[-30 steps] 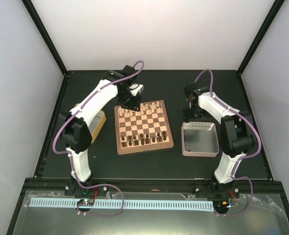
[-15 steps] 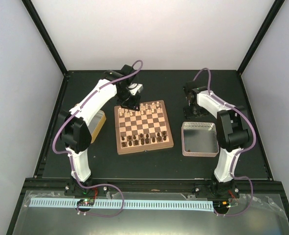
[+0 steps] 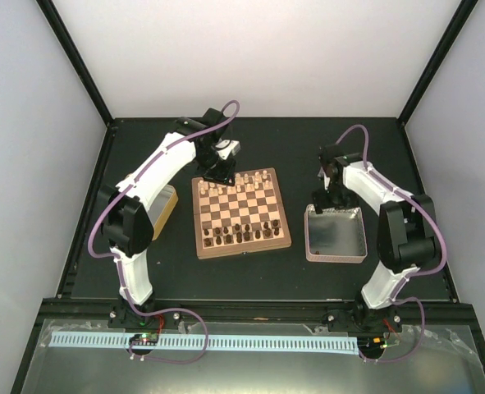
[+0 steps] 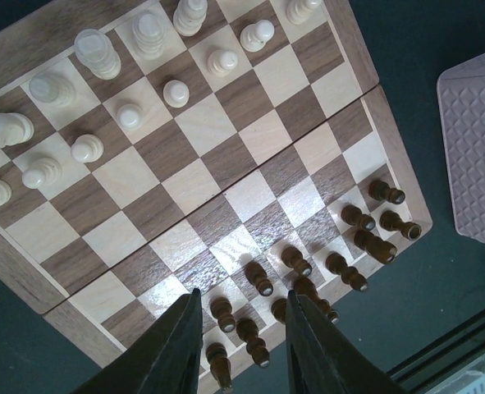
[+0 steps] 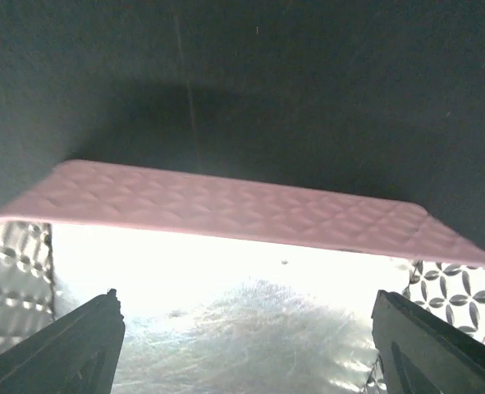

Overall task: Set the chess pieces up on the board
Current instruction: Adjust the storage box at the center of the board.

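The board (image 3: 242,249) sits mid-worktop (image 3: 250,275) with open dark surface round every edge. The tray (image 3: 335,259) is near its right edge, with a strip of worktop between them. Left tool (image 4: 242,300) hangs over the board's far-left corner, fingers parted, gripping nothing. Right tool (image 5: 244,312) is spread wide over the tray's far rim, also holding nothing. Cream pieces (image 4: 102,53) fill the far rows and dark pieces (image 4: 258,279) the near rows, with the middle squares open.
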Motion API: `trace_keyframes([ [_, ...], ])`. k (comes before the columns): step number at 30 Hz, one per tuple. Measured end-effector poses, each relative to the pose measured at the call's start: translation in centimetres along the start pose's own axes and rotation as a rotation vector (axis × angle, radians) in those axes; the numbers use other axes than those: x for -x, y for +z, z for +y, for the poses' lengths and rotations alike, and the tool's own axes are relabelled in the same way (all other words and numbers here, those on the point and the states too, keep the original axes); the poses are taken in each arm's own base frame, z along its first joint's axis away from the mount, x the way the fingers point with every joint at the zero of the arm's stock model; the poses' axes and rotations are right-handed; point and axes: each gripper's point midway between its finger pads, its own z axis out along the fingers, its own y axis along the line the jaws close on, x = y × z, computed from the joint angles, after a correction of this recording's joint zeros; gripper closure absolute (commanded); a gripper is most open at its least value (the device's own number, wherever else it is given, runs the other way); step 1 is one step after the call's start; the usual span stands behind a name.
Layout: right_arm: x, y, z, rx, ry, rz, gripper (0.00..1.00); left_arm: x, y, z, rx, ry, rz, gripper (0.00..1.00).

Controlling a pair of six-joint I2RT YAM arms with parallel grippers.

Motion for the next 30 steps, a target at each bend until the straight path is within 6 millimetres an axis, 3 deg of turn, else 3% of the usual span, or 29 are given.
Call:
trace_keyframes([
  [4, -0.9, 1.1, -0.1, -0.013, -0.013, 0.056, 0.16, 0.0, 0.0, 0.0, -0.001, 0.0, 0.0, 0.7],
  [13, 3.5, 2.6, -0.9, -0.098, -0.019, 0.009, 0.16, 0.0, 0.0, 0.0, -0.002, 0.0, 0.0, 0.7],
  [22, 5.0, 3.1, -2.4, -0.193, 0.005, -0.041, 0.14, 0.0, 0.0, 0.0, -0.002, 0.004, 0.0, 0.7],
  [26, 5.6, 3.2, -2.5, -0.186, 0.019, -0.061, 0.2, 0.0, 0.0, 0.0, -0.003, 0.004, 0.0, 0.7],
  [30, 5.6, 3.6, -2.8, -0.159, 0.052, -0.063, 0.36, 0.0, 0.0, -0.1, -0.007, 0.006, 0.0, 0.7],
])
